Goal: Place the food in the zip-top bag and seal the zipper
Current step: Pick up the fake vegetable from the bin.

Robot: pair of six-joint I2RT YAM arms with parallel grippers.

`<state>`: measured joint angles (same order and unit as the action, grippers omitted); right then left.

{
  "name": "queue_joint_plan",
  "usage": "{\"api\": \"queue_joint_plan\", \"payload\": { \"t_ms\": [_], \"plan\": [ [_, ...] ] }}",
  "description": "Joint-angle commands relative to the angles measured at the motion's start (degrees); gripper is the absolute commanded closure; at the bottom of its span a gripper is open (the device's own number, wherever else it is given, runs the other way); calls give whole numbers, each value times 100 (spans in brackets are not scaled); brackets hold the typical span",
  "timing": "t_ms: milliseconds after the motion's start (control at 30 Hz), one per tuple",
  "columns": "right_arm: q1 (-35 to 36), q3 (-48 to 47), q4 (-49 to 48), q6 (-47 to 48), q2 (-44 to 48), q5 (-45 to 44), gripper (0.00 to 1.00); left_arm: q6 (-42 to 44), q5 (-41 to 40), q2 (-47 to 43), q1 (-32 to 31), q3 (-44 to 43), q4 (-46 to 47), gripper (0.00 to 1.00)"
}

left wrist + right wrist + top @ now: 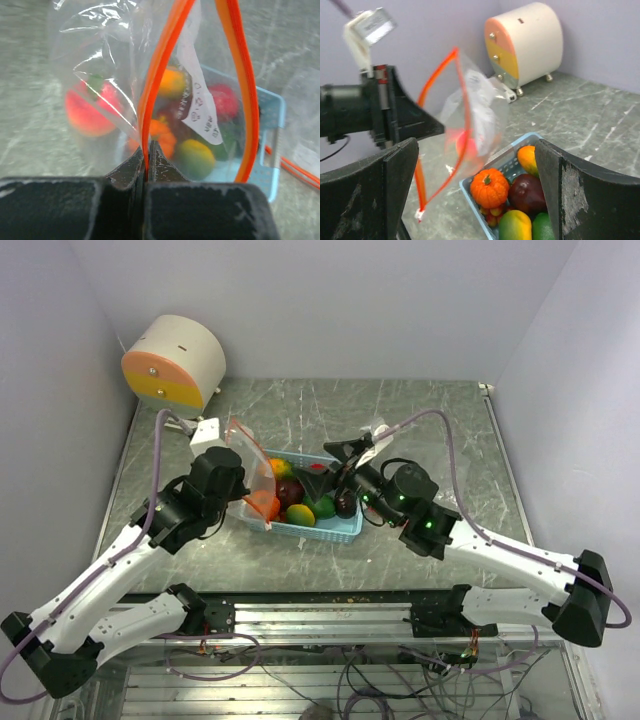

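My left gripper [243, 480] is shut on the orange zipper edge of a clear zip-top bag [250, 455] and holds it upright with its mouth open at the basket's left end. In the left wrist view the fingers [160, 162] pinch the zipper strip [150, 100], and a red-peach fruit [87, 110] lies inside the bag. The remaining food sits in the light blue basket [345, 530]: an orange pumpkin-like piece [490, 187], a dark purple piece [527, 192], yellow-green [515, 225], green [545, 227] and orange-yellow pieces. My right gripper [330, 465] is open and empty high above the basket [475, 145].
A white, orange and yellow drum-shaped device [175, 360] stands at the back left corner. Another clear plastic sheet with an orange strip [295, 170] lies on the marble table to the right of the basket. Purple walls close in the sides and back.
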<state>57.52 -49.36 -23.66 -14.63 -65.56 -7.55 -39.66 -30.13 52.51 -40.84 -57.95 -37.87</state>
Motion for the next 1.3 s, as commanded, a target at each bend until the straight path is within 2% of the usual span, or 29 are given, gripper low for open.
{"api": "queue_joint_plan", "payload": {
  "t_ms": [0, 167, 367, 633, 967, 1267],
  "plan": [
    [-3, -80, 624, -264, -121, -969, 1, -195, -1295, -360, 6, -458, -1176, 93],
    [-4, -445, 1201, -495, -1082, -1368, 1, -205, -1671, -860, 6, -445, -1505, 93],
    [-12, -1009, 1524, -643, -2048, -1510, 2, -301, -1732, -962, 6, -311, -1752, 93],
    [1, -1054, 641, -287, -2624, 447, 6, -280, -1836, -1176, 7, -282, -1844, 93],
    [-2, -1592, 768, -336, -3791, 895, 8, -274, -1901, -1467, 6, -322, -2001, 93],
    [8, -1674, 781, -411, -4254, 978, 10, -265, -1880, -1530, 6, -277, -2018, 93]
  ]
}}
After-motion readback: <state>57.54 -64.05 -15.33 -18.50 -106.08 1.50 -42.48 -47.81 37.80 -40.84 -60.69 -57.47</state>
